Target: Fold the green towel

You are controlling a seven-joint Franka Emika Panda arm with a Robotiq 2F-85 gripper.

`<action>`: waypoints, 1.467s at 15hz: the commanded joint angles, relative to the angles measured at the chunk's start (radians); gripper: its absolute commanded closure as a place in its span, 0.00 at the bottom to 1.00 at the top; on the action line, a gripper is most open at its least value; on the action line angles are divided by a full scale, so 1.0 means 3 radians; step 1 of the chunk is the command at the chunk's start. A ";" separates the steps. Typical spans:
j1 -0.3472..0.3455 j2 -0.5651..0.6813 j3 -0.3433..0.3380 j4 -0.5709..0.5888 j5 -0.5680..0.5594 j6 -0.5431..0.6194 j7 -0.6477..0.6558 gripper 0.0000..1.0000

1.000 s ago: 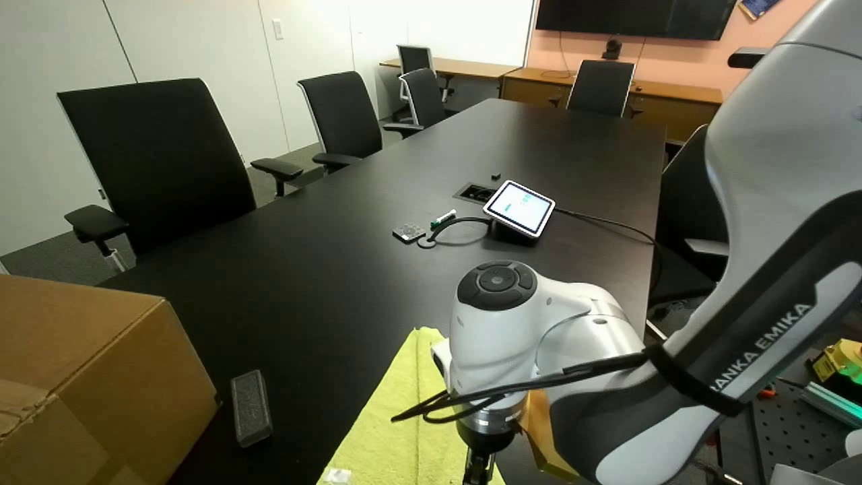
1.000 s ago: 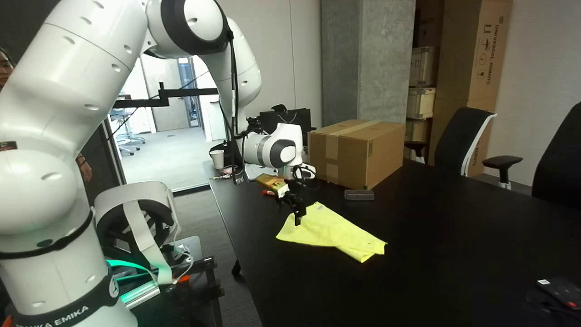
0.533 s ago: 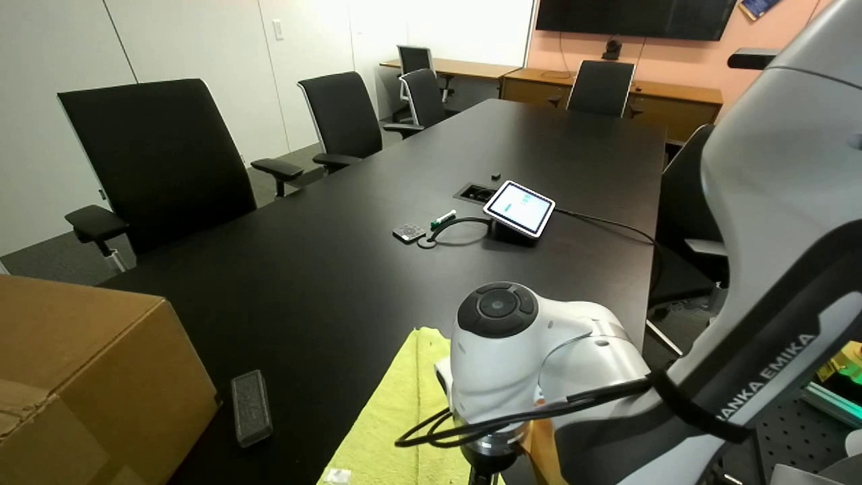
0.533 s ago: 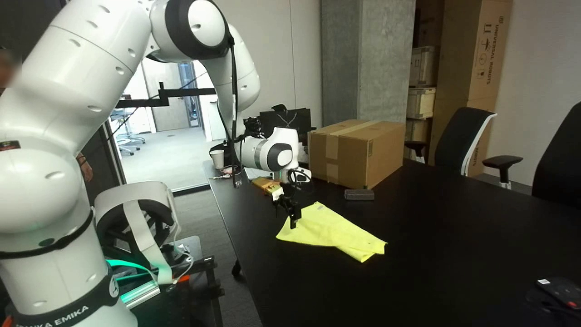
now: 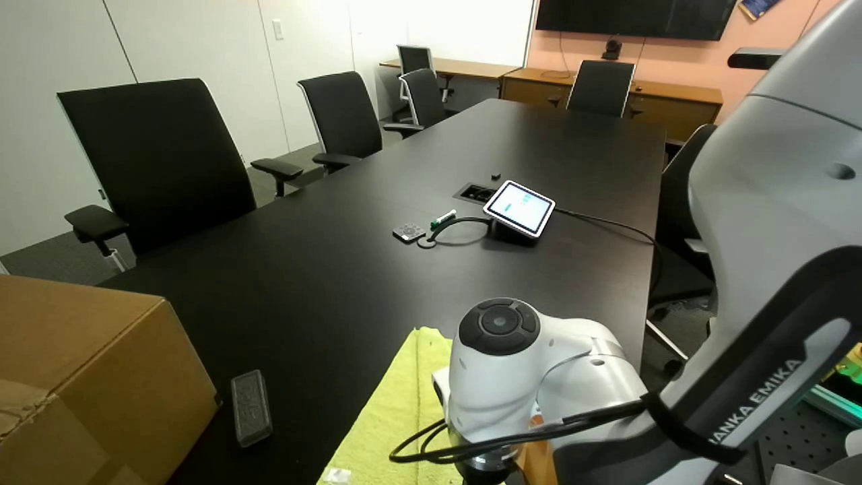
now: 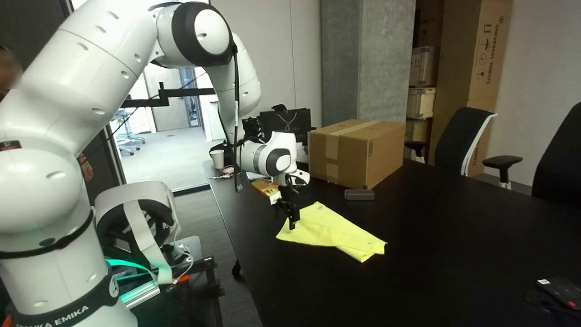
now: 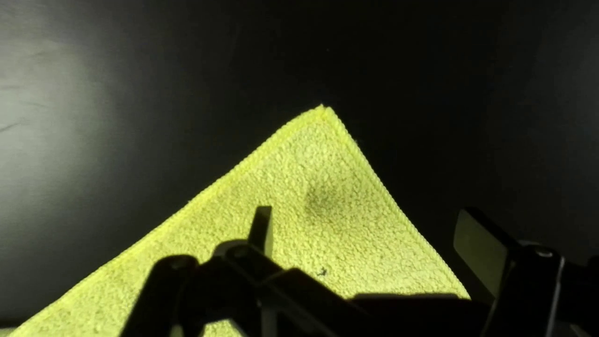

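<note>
The green towel, a yellow-green cloth, lies on the black table. It shows in both exterior views and in the wrist view. In an exterior view its narrower end has overlapping layers. My gripper points down at the towel's near-left corner. In the wrist view the gripper is open, with nothing between its fingers. Its left finger is over the cloth and its right finger is past the right edge, over bare table. The corner tip points away from the fingers. I cannot tell whether the fingertips touch the cloth.
A cardboard box and a dark eraser-like block stand beyond the towel. A tablet on a stand and a green marker are farther along the table. A white cup stands by the table edge.
My arm and gripper have moved down and slightly toward the towel's near-left corner. The towel has not moved.
</note>
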 commanded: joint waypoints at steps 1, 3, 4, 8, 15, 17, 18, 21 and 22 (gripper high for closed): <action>0.0059 0.0107 -0.0030 0.0091 0.0056 0.0117 0.0054 0.00; 0.0076 0.0141 -0.0042 0.0098 0.0058 0.0105 0.0070 0.00; 0.0078 0.0136 -0.0039 0.0099 0.0064 0.0082 0.0076 0.00; 0.0095 0.0147 -0.0058 0.0079 0.0059 0.0059 0.0105 0.00; -0.0064 0.0248 0.0136 0.0083 0.0181 0.0121 -0.0083 0.00; -0.0078 0.0279 0.0165 0.0097 0.0227 0.0125 -0.0113 0.00; -0.0095 0.0259 0.0184 0.0089 0.0253 0.0110 -0.0127 0.00; -0.0121 0.0273 0.0198 0.0097 0.0305 0.0113 -0.0159 0.26; -0.0120 0.0251 0.0191 0.0083 0.0315 0.0103 -0.0156 0.33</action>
